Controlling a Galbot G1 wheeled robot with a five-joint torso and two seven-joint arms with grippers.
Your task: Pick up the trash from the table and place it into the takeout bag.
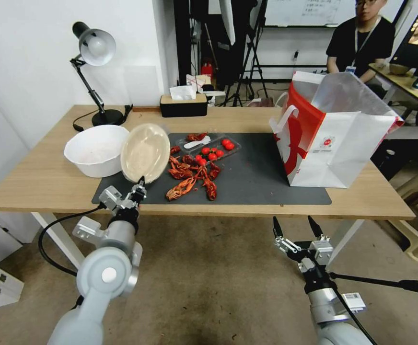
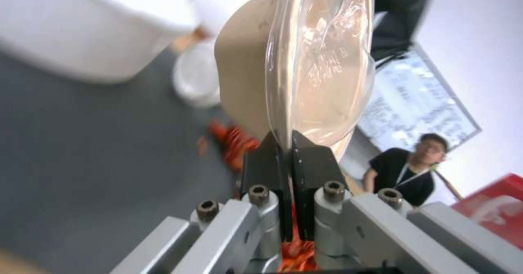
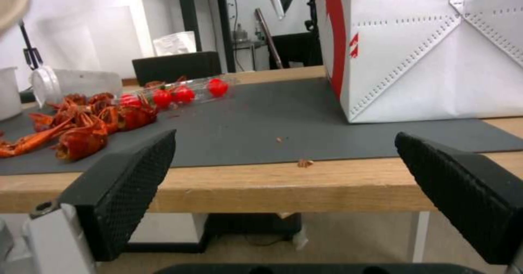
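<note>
Left claw [image 1: 141, 184] clamped on rim of round beige lidded container [image 1: 145, 152], tilted on edge above counter [image 1: 36, 177]. Right claw [image 1: 295, 228] spread, empty, below counter edge, near takeout bag [image 1: 343, 143].

One takeout bag [image 1: 336, 143], one white bowl [image 1: 95, 149], one beige lidded container [image 1: 145, 152], one lamp [image 1: 94, 48], one tissue box [image 1: 183, 104]

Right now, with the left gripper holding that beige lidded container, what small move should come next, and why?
Probably carry it right toward the takeout bag. The left gripper is shut on the round beige lidded container, held tilted above the mat, and the bag stands open across the table.
</note>
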